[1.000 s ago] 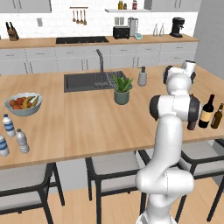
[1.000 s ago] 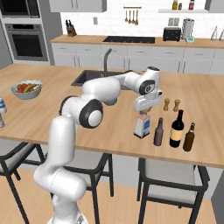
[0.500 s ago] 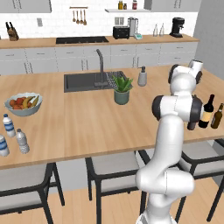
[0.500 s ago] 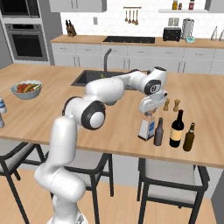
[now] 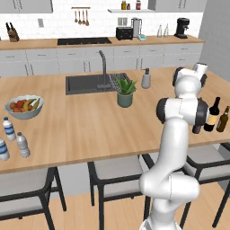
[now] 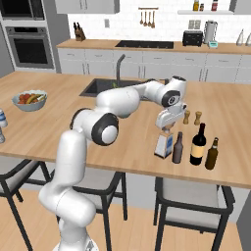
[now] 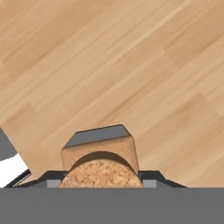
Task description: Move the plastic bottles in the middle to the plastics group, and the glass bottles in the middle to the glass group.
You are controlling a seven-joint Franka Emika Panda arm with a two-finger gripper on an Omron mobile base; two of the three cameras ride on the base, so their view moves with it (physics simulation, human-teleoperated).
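A pale square-bodied bottle with a cork stopper (image 6: 163, 146) is gripped at its top by the gripper (image 6: 167, 129), jaws partly closed on it. It is held upright at the wooden counter (image 6: 230, 122), just beside the small near-black glass bottle (image 6: 178, 148). To the right stand the tall cream-labelled wine bottle (image 6: 198, 145) and the brown glass bottle (image 6: 212, 154). Fruit is seen in the grey bowl (image 5: 24, 108). The clear greyish white-capped bottle (image 5: 22, 145) stands near the blue-banded water bottles (image 5: 9, 129).

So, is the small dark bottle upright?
Upright: the small dark bottle stands neck up on the counter, beside the wine bottle.
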